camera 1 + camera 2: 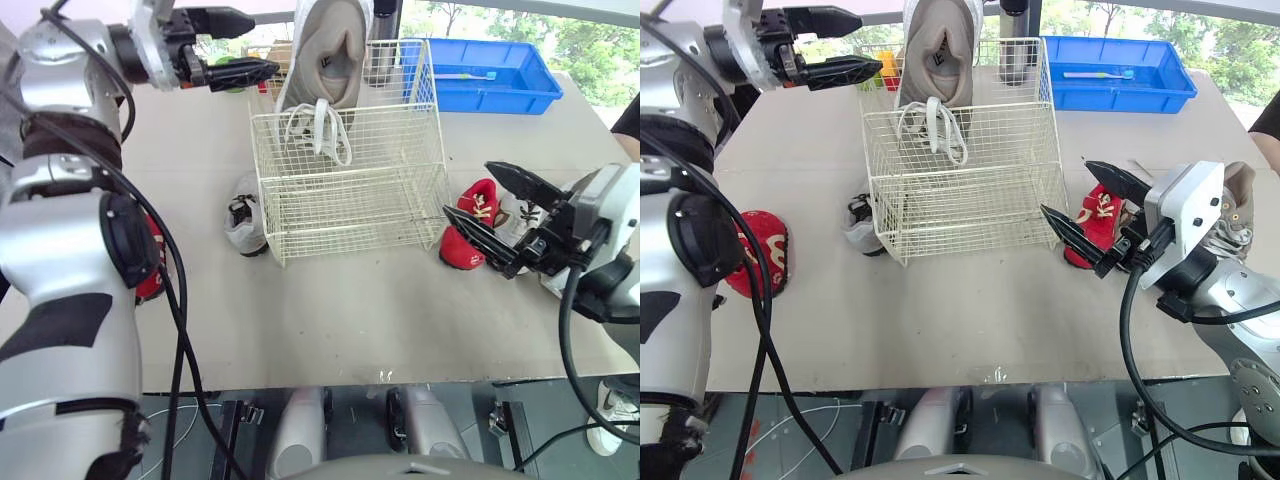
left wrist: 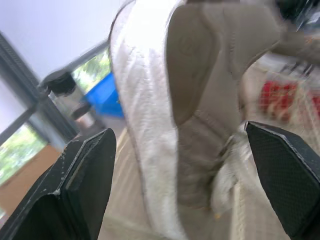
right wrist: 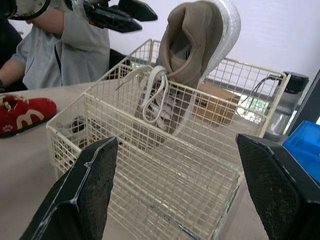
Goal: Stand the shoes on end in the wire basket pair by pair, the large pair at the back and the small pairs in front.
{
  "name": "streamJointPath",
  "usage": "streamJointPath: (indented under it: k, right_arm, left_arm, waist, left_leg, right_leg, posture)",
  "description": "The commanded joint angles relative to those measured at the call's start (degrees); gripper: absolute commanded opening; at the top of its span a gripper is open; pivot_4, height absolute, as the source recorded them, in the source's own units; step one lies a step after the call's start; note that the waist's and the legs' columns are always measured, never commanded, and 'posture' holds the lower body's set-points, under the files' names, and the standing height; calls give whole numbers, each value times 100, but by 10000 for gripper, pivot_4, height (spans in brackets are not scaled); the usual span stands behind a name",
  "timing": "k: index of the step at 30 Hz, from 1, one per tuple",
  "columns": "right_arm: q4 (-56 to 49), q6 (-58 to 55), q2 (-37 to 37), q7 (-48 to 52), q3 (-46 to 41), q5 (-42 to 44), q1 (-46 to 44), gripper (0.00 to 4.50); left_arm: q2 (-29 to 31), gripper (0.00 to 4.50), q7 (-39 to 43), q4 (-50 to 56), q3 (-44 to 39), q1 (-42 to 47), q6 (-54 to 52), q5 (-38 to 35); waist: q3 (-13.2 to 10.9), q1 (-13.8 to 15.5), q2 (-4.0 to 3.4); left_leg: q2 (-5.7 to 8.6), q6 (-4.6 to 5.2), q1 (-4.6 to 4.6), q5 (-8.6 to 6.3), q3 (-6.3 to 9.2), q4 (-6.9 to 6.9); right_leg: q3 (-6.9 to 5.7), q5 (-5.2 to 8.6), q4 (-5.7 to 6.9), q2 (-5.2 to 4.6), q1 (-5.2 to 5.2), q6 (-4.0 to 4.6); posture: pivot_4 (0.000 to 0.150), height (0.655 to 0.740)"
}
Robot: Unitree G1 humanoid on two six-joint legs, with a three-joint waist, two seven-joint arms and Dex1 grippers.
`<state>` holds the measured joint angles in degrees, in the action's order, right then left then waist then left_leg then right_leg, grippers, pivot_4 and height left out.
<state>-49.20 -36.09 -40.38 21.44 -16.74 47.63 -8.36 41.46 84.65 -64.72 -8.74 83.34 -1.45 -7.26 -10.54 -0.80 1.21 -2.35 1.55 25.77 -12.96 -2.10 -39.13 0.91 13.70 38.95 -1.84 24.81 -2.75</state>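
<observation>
A cream wire basket (image 1: 350, 190) stands mid-table. One large beige shoe (image 1: 325, 60) stands on end at its back, laces hanging over the rim. My left gripper (image 1: 266, 42) hovers open just left of that shoe, gripping nothing; the left wrist view has the shoe (image 2: 165, 125) close ahead. My right gripper (image 1: 467, 188) is open to the right of the basket, above a small red shoe (image 1: 468, 235). Another large beige shoe (image 1: 1235, 215) lies behind my right arm. A small grey shoe (image 1: 243, 222) lies against the basket's left side. A second red shoe (image 1: 758, 255) lies far left.
A blue bin (image 1: 500, 75) sits at the back right with a dark bottle (image 1: 1012, 40) beside it. A cardboard box (image 3: 215, 102) lies behind the basket. A person in a grey shirt (image 3: 50, 50) sits at the table's far left side.
</observation>
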Motion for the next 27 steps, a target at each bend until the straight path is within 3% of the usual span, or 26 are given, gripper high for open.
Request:
streamJointPath:
  k: [1,5,11,17,22,27]
  right_arm:
    - [-42,26,-118,58,-81,21,-24,35970]
    - [-50,22,-180,112,-19,102,-65,35970]
    - [94,7,-241,206,22,218,-177,35970]
    - [183,-1,-290,291,119,249,-297,35970]
    - [221,-20,-304,309,171,239,-379,35970]
    - [204,-71,-305,270,186,221,-418,35970]
  left_arm:
    - [-143,44376,-545,2110,-551,-1372,-1460,-910]
    - [-234,44376,-1515,4265,-1022,-2895,-2801,-1632]
    - [-364,44376,-2740,5505,-1585,-3646,-3794,-2362]
    - [-968,44376,-3970,6354,-1453,-3936,-4743,-2844]
    - [-1350,44376,-4657,6018,-1127,-3609,-4682,-2619]
    - [-1232,44376,-4350,4750,-686,-2893,-3846,-2136]
  waist:
    - [3,-6,-5]
    - [10,-3,0]
    - [12,82,4]
    - [17,162,8]
    - [18,152,10]
    - [19,175,12]
  left_leg:
    - [-2,-1,2,0,1,-2]
    - [-37,-13,-6,7,24,-7]
    - [-7,-2,-10,1,30,-19]
    - [-1,-1,-14,2,31,-23]
    - [0,-1,-14,2,31,-23]
    - [5,-2,-13,2,25,-23]
  right_leg:
    - [-2,0,2,2,0,0]
    - [10,-1,4,3,-4,0]
    - [-5,-2,6,2,-19,1]
    - [0,-2,2,-2,-27,1]
    - [-3,-3,2,1,-28,2]
    - [-16,-3,0,2,-33,2]
  posture:
    - [1500,7400]
    - [1500,7400]
    - [1500,7400]
    - [1500,7400]
    - [1500,7400]
    - [1500,7400]
